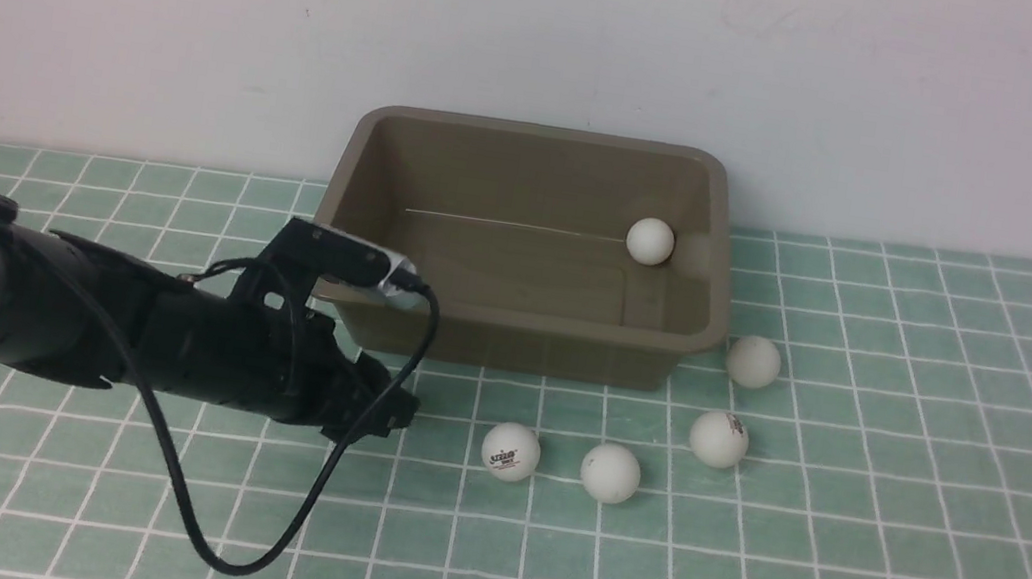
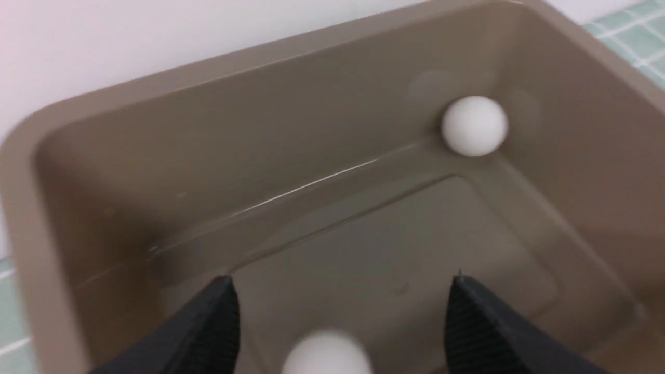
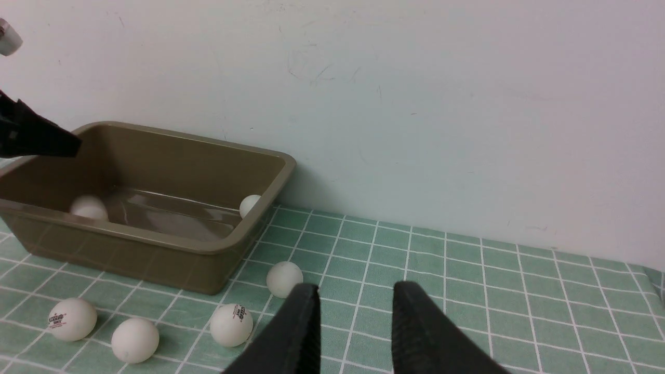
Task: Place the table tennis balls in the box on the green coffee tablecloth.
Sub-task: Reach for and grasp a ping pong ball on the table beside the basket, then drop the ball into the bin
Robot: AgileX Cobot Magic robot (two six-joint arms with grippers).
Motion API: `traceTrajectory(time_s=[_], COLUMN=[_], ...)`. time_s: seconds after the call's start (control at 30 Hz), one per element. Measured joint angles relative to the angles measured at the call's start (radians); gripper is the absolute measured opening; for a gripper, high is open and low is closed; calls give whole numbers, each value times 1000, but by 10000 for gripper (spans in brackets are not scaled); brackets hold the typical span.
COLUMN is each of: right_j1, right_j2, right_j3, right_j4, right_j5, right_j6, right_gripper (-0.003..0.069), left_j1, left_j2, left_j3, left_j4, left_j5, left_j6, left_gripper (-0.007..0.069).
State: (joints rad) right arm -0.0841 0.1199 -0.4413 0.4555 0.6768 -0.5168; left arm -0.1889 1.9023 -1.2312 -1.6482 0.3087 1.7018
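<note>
My black left gripper (image 2: 340, 283) gaped over olive-brown plastic tub (image 2: 208, 130), blurred white ball (image 2: 327, 356) untouched between jaws; right gripper (image 3: 357, 288) ajar, empty.

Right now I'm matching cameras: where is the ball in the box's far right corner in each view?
Front view: ball against the box's far right corner.
Left wrist view: ball in the corner beyond the open left gripper.
Right wrist view: ball partly hidden behind the box's rim.
Shared landmark: the box.

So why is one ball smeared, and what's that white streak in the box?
Left wrist view: the near ball is blurred, probably moving or too close; the far ball is crisper. Front view: the streak on the box is glare off its floor.
</note>
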Motion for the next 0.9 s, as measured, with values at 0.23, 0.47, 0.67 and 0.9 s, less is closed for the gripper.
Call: traceTrajectory(time_s=[0.23, 0.47, 0.67, 0.9], right_j1=[0, 0, 0, 0], right_j2=[0, 0, 59, 262], right_j3=[0, 0, 0, -4], right_j4=[5, 94, 247, 463], right_j5=[0, 0, 0, 5], right_j6=[-45, -142, -274, -575], right_gripper=[192, 192, 195, 197], left_j1=[0, -2, -3, -3], left_j2=[-146, -309, -397, -550], left_j3=[9, 12, 12, 13], left_j4=[383, 738, 1158, 1398], left_j5=[36, 353, 530, 584], left_j6=[-331, -643, -1114, -1354], left_gripper=[470, 425, 372, 278])
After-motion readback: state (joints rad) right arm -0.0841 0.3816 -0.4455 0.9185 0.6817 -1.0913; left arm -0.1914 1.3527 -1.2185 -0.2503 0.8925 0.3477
